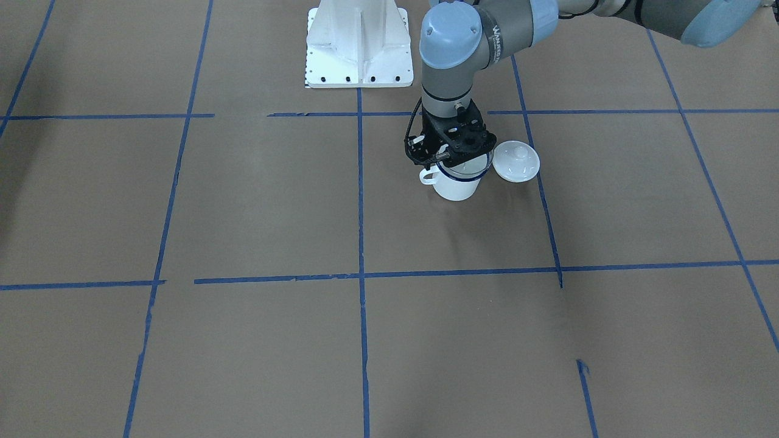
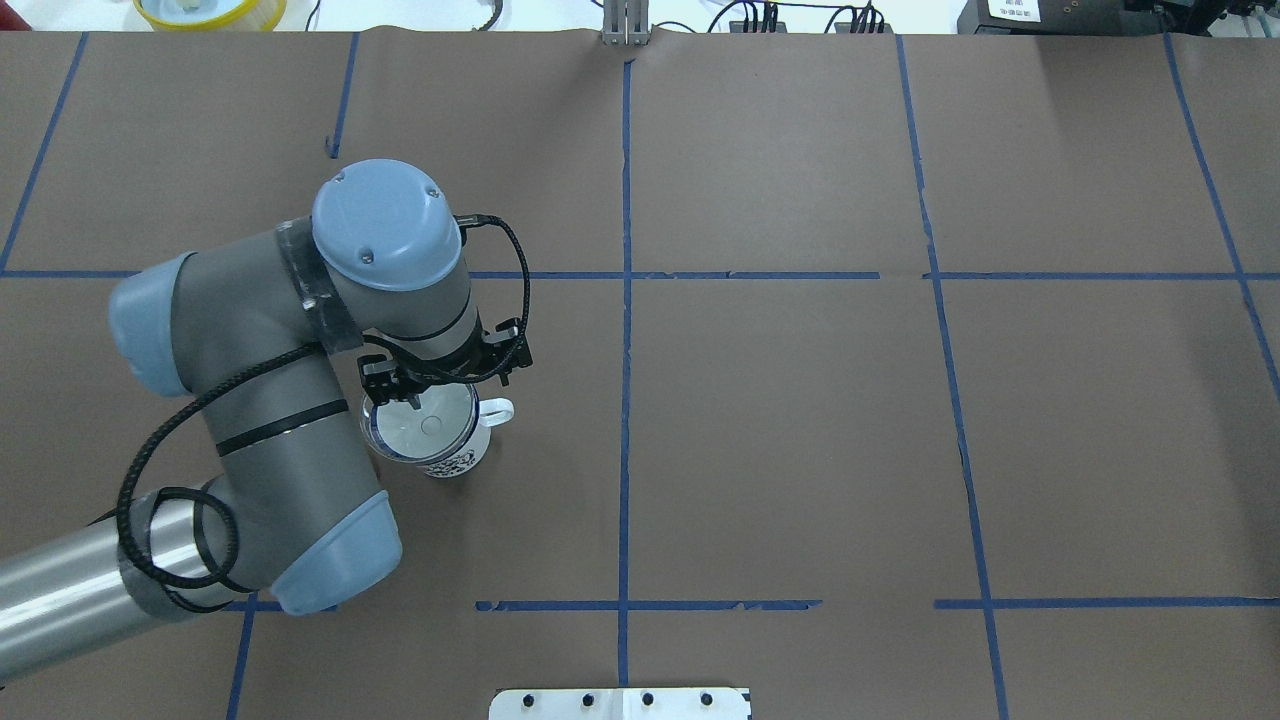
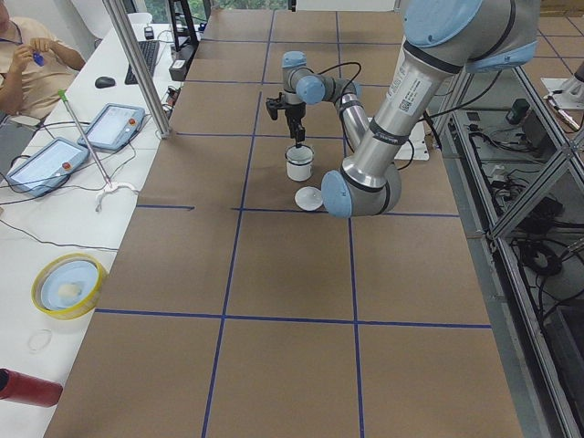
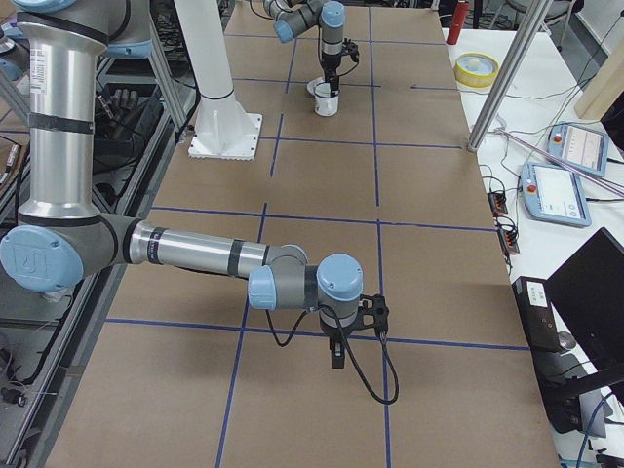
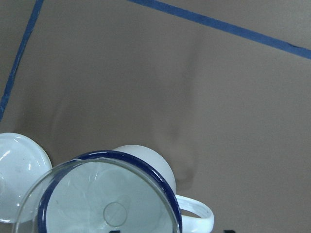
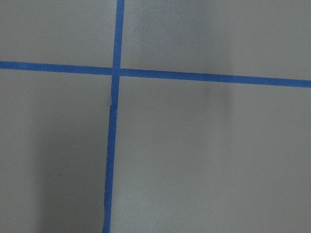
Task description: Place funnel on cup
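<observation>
Left gripper [image 2: 413, 400] points straight down over the white enamel mug with the dark blue rim and small loop handle [image 1: 455, 185]. Its jaws appear wide open over the edge of the small clear plastic funnel with the wide round rim [image 2: 425, 430]. The gripper has let go of the edge, with the short spout in the mug mouth.

The funnel is at the mouth of the mug, which stands upright on the brown paper-covered table [image 1: 243, 213]. In the left wrist view, the clear rim overlaps the blue rim but sits slightly off-centre, away from the handle. The round outline of the spout lies inside the mug opening. Whether the funnel already bears on the rim or hangs just above it cannot be determined.

A round white lid with a knob [image 1: 516, 161] lies on the table just beside the mug, on the side away from the handle. This leaves the mouth uncovered for the funnel.

The right gripper [image 4: 336, 356] hangs over bare table, well apart from the mug. It is fully open. It appears parked, because the placement needs one arm only.

Judgement: the task is near completion. What remains is to move the left arm away.
</observation>
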